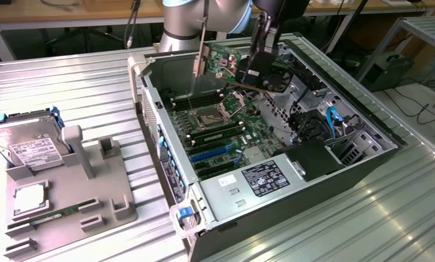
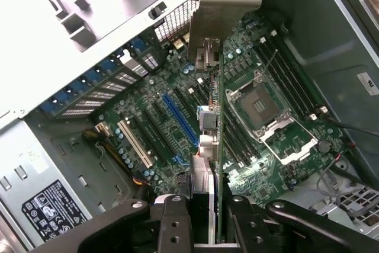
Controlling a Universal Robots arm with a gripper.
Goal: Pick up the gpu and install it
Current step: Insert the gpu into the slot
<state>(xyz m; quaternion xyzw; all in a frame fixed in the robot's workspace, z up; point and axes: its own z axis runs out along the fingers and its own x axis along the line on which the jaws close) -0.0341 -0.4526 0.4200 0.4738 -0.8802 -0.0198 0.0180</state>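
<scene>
My gripper (image 1: 260, 59) is shut on the gpu (image 1: 225, 61), a green card with a pale metal end bracket (image 1: 197, 61) and a black fan (image 1: 275, 81). I hold it in the air above the open computer case (image 1: 363, 158), over the far part of the motherboard (image 1: 225, 136). In the wrist view the gpu (image 2: 217, 146) is seen edge-on between the black fingers (image 2: 176, 226), with its bracket (image 2: 219, 13) pointing away from the gripper (image 2: 213, 232). Below it lie the motherboard (image 2: 148, 105), a blue expansion slot (image 2: 177, 117) and the CPU socket (image 2: 259, 105). The card is clear of the board.
The case lies on its side on a ribbed metal table (image 1: 71, 93). A power supply (image 1: 264, 177) and cables (image 1: 326, 123) fill its near end. At the exterior view's left, a grey fixture (image 1: 93, 191) holds a hard drive (image 1: 24, 144), a CPU (image 1: 29, 199) and a RAM stick (image 1: 53, 215).
</scene>
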